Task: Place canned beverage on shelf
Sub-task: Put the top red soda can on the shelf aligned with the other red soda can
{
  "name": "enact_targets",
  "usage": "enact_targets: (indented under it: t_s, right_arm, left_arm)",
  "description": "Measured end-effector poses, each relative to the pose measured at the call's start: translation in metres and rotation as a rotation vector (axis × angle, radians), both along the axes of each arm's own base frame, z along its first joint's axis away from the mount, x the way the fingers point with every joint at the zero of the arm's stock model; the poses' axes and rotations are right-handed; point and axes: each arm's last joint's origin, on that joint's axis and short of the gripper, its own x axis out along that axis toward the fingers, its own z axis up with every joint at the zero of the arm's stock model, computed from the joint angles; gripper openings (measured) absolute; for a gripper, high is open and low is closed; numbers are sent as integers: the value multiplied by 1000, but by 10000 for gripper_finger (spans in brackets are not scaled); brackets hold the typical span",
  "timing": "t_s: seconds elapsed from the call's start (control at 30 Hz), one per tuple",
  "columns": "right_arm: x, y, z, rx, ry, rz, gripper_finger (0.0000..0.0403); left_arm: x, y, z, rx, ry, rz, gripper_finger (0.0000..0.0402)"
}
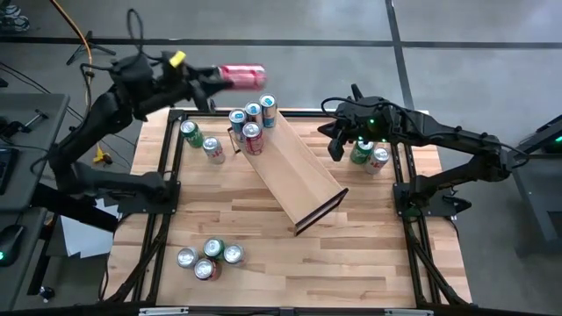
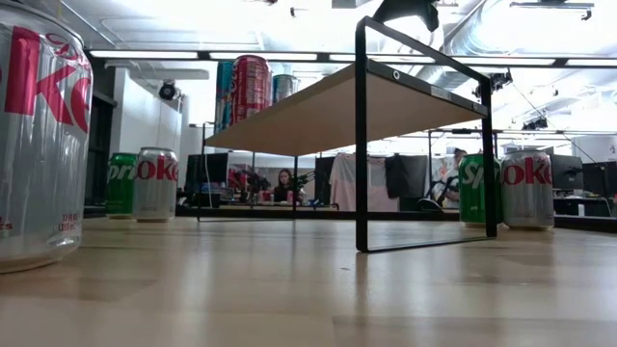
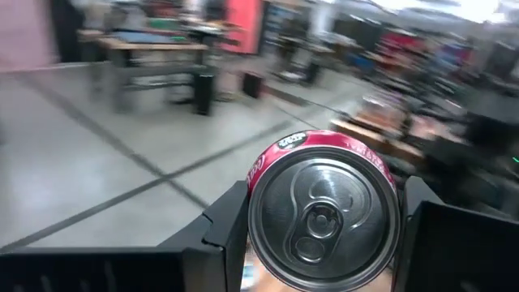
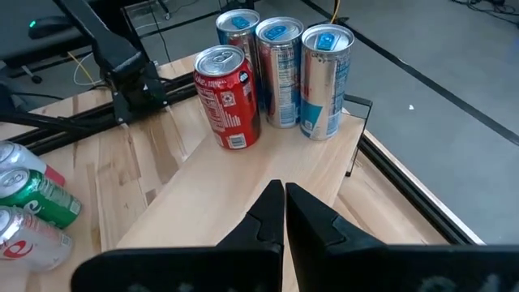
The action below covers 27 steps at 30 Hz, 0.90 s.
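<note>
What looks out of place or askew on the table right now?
The long pale-wood shelf on its black frame sits diagonally across the tabletop, not square to its edges. The left gripper holds a red can on its side, beyond the table's far edge. Nothing is spilled; the other cans stand upright.

grey concrete floor (image 1: 457, 35); ceiling strip lights (image 2: 212, 53)

**Bright overhead light, one blurred wrist view**

Ceiling strip lights (image 2: 289, 53) glare white in the low view; the shelf (image 2: 328, 111) underside sits shaded; the near can (image 2: 39, 145) looms distorted at the edge; the left wrist background is smeared; the high view is evenly lit.
</note>
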Motion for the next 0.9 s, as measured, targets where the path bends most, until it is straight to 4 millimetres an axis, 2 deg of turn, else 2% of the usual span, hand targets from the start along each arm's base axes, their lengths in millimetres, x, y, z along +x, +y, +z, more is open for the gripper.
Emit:
enact_targets:
  t_s: [0.1,0.37,0.63,0.8,0.9]
  right_arm:
    - [-4,1,3,-18,-4,9,0]
    - [-25,5,16,-49,-45,-24,0]
    - [-32,6,15,-47,-13,-40,0]
    - [-31,5,12,-39,12,-41,0]
    - [-31,5,12,-39,14,-42,0]
  left_arm:
    - [26,-20,7,34,93,-108,117]
    - [91,-64,4,146,444,-343,117]
    - [153,-82,-34,115,793,-470,117]
    - [177,-84,-59,78,956,-489,117]
    - [182,-82,-69,49,1015,-488,117]
